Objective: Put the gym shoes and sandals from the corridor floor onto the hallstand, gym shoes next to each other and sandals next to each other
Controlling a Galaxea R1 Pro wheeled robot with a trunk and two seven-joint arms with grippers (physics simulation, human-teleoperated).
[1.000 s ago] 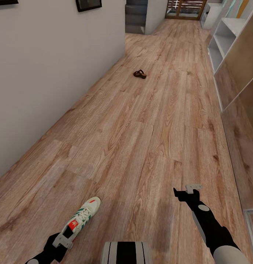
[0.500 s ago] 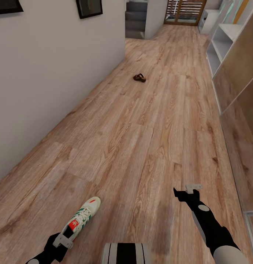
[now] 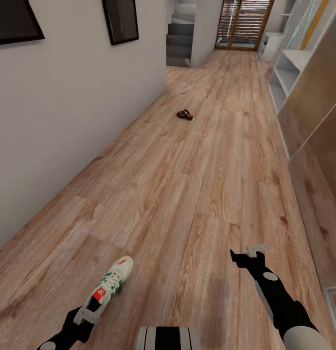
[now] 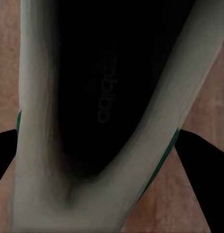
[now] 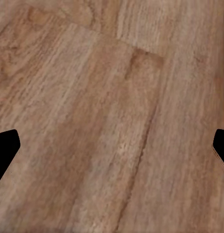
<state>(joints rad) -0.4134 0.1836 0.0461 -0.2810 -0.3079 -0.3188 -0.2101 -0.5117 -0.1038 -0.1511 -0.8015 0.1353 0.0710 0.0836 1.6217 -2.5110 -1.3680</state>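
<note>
One gym shoe (image 3: 112,283), cream with green stripes and a red tongue tag, hangs low over the corridor floor (image 3: 187,194) at the near left. My left gripper (image 3: 88,313) is shut on its heel end. In the left wrist view the gym shoe (image 4: 34,97) shows its dark inside between the fingers (image 4: 204,162). My right gripper (image 3: 245,254) is open at the near right, with bare planks between its fingertips (image 5: 5,145). A brown sandal (image 3: 184,114) lies far ahead on the floor. Light grey open shelving, apparently the hallstand (image 3: 283,78), stands far right.
A pale wall (image 3: 65,121) with dark framed pictures (image 3: 120,19) runs along the left. Tall brown cabinet fronts (image 3: 318,121) line the right. Steps (image 3: 180,39) and a slatted door (image 3: 243,22) close the far end of the corridor.
The whole head view has shifted, showing more of the wall and far corridor, so the camera moved. Both arms keep their pose, and the left still holds the gym shoe.
</note>
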